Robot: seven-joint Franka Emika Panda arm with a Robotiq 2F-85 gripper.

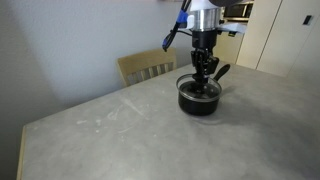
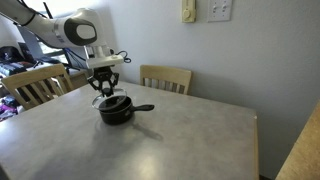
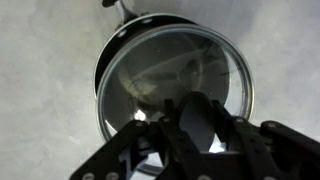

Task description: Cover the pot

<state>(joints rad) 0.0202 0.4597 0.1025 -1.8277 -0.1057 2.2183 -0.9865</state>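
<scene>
The small round black saucepan (image 1: 198, 100) (image 2: 115, 112) sits on the grey table (image 2: 180, 140), with the flat round glass lid (image 3: 175, 70) hanging just above its rim. The pincer (image 3: 203, 125) straddles the lid's black knob (image 3: 205, 112) and clamps it.

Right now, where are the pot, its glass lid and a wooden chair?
pot (image 2: 116, 116): an exterior view, black side wall.
glass lid (image 3: 180, 65): wrist view, clear pane.
wooden chair (image 2: 166, 71): an exterior view, backrest top rail.
</scene>
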